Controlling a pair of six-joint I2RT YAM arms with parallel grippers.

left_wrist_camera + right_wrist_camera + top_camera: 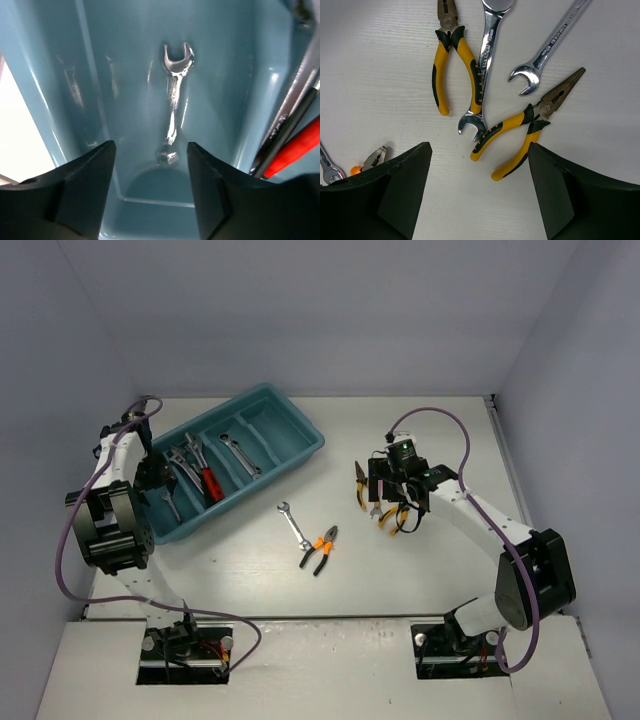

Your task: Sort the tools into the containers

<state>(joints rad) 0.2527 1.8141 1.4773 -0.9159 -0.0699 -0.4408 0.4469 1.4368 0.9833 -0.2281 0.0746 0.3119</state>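
Your left claw (150, 147) hangs low inside the end compartment of the teal tray (90, 60), the one nearest the left arm. Its jaws stand apart and hold nothing. The small silver wrench (174, 95) lies flat on that compartment's floor, free of both fingers, so the drop looks done. Lift straight up until the fingers clear the rim before you swing away. The red-handled wrench (295, 150) sits in the next compartment, just over the divider on one side, so a sideways exit risks catching it.

Your right claw (479, 146) hovers wide and empty over a cluster on the bench (380, 60). The long-nose pliers (530, 125) lie directly below it and make the likeliest pick. Note that the long wrench (487, 50) has its open end touching one pliers handle, and it also crosses a handle of the yellow-handled pliers (445, 65). Come down squarely, take both handles of the long-nose pliers across their middle, and rise slowly so the wrench slides off instead of riding up with them. The second wrench (555, 40) lies close to the pliers' nose, so keep your fingers away from that end.
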